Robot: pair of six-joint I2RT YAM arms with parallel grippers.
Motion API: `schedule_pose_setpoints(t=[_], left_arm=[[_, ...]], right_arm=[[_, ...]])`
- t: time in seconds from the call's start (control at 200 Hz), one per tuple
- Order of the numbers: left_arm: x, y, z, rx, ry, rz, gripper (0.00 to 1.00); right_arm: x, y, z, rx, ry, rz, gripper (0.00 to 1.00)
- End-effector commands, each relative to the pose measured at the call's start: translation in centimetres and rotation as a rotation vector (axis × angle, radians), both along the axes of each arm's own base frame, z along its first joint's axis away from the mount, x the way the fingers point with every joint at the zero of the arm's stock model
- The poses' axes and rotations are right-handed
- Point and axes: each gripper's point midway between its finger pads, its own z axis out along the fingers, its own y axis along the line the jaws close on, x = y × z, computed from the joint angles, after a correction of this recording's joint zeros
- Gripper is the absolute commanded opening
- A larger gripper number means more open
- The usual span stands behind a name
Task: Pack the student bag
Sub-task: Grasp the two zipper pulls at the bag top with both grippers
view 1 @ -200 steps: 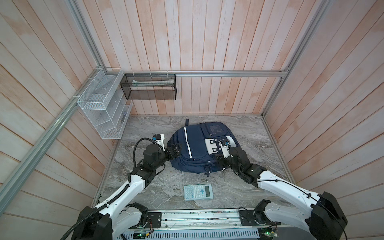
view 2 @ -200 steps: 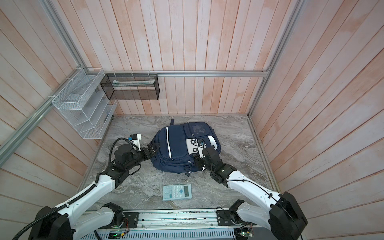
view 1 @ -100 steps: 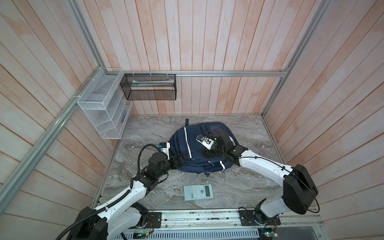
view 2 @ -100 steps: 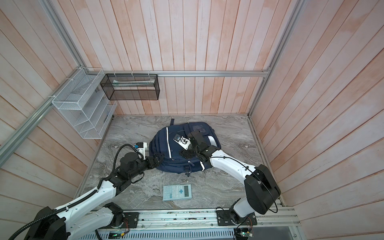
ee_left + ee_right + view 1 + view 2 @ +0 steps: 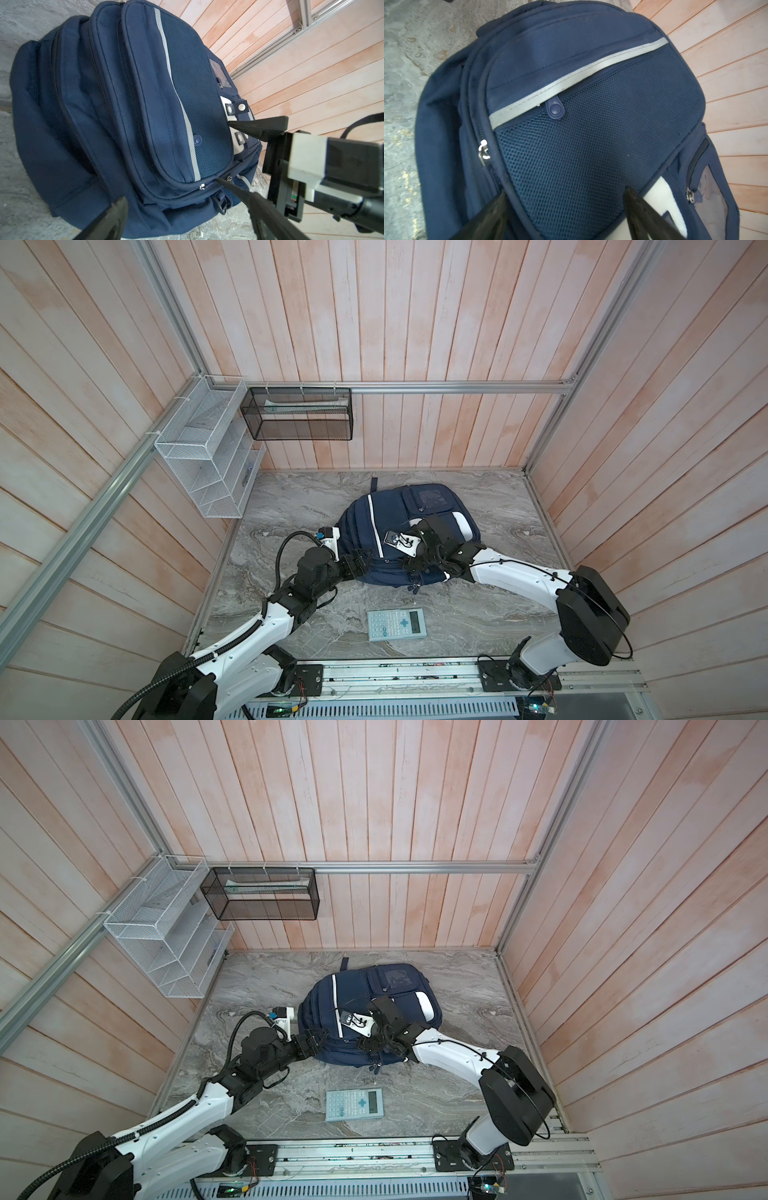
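Navy backpack [image 5: 395, 516] flat on surface [image 5: 291, 497], left claw [image 5: 170, 188] open at its edge, right claw [image 5: 566, 190] open over mesh pocket [image 5: 581, 155]

Bright, soft, even light fills both top views, seemingly from above. Shadows are faint, and the wall planks [image 5: 374, 323] bow toward the edges. The left gripper's fingers [image 5: 112, 220] and right gripper's fingers [image 5: 488, 220] blur near each lens. Beyond them the student bag [image 5: 591, 145] is sharp, its stripe [image 5: 571, 83] gleaming pale.

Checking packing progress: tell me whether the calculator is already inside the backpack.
No, the calculator lies on the marble tabletop, apart from the navy backpack.
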Motion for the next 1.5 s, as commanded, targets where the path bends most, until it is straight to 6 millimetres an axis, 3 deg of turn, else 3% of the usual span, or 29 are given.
schedule_pose_setpoints(t=[0.0, 0.13, 0.305, 0.365, 0.42, 0.45, 0.785, 1.0, 1.105, 1.21, 1.33, 1.435, 1.495], left_arm=[[-0.2, -0.2, 0.2, -0.02, -0.016, 0.003, 0.92], [-0.1, -1.0, 0.5, -0.001, -0.03, -0.013, 0.9], [0.2, -1.3, 0.4, 0.233, -0.082, 0.031, 0.87], [0.4, -1.3, 0.4, 0.239, -0.094, 0.035, 0.87], [0.5, -1.4, 0.4, 0.243, -0.104, 0.034, 0.85], [0.6, -1.5, 0.4, 0.249, -0.11, 0.026, 0.85], [1.7, -5.8, 0.0, 0.376, -0.193, -0.015, 0.82], [2.2, -7.9, -1.2, 0.387, -0.177, -0.033, 0.72], [2.2, -8.9, -2.2, 0.404, -0.151, -0.048, 0.59], [2.0, -9.4, -2.9, 0.382, -0.13, -0.048, 0.61], [1.6, -9.7, -3.4, 0.328, -0.092, -0.009, 0.76], [1.4, -9.5, -3.1, 0.286, -0.113, 0.08, 0.77], [1.9, -9.5, -3.7, 0.298, -0.102, 0.111, 0.71]], right_arm=[[0.5, -0.5, 0.4, 0.012, -0.098, -0.025, 0.82], [1.3, 0.4, 0.8, 0.039, -0.184, -0.004, 0.72], [0.8, 2.1, 0.6, 0.087, -0.163, 0.056, 0.61], [0.2, 2.4, 0.6, 0.114, -0.118, 0.095, 0.42], [0.0, 2.4, 0.9, 0.128, -0.062, 0.105, 0.11], [0.1, 2.2, 1.1, 0.134, -0.032, 0.102, 0.0], [-1.2, 2.0, 3.4, 0.256, 0.013, 0.147, 0.0], [-1.3, 2.4, 3.2, 0.263, 0.063, 0.153, 0.0], [-1.3, 2.6, 3.5, 0.288, 0.066, 0.156, 0.0], [-1.4, 2.7, 3.7, 0.3, 0.075, 0.155, 0.0], [-1.5, 3.0, 3.6, 0.314, 0.093, 0.164, 0.0], [-1.6, 3.1, 3.7, 0.332, 0.113, 0.164, 0.0], [-1.7, 3.3, 3.9, 0.34, 0.113, 0.166, 0.0]])
